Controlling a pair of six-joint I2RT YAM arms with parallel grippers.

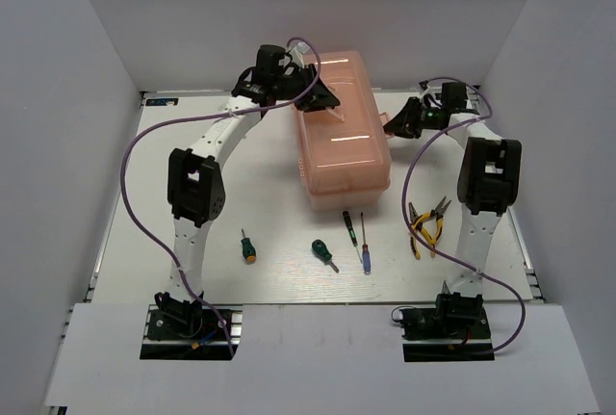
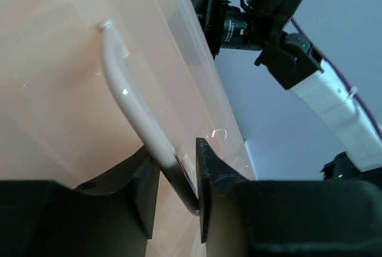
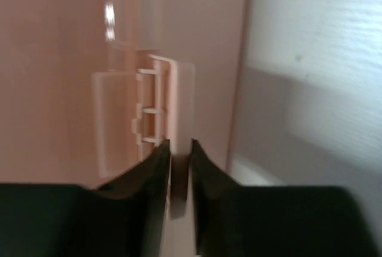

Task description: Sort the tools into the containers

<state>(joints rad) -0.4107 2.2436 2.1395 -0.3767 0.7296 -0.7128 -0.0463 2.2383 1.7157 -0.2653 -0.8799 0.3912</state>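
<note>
I count one pink toolbox [image 1: 342, 136] and two pairs of pliers [image 1: 426, 227]. I also see two stubby screwdrivers [image 1: 248, 246] [image 1: 323, 254] and two thin screwdrivers [image 1: 350, 227] [image 1: 365, 253].

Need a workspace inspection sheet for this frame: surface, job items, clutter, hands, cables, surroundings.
Surface: white table, tools lying loose near the front.
Job's things: pink toolbox lid down, centre-back; orange-tipped stubby screwdriver, second stubby screwdriver, dark-green screwdriver, blue screwdriver, yellow pliers all outside it.
Clutter: nothing seen.
Hands: left hand closed on the toolbox handle; right hand closed on the side latch, view blurred.
Cables: purple cables looped along both arms.
Surroundings: white walls on three sides.
</note>
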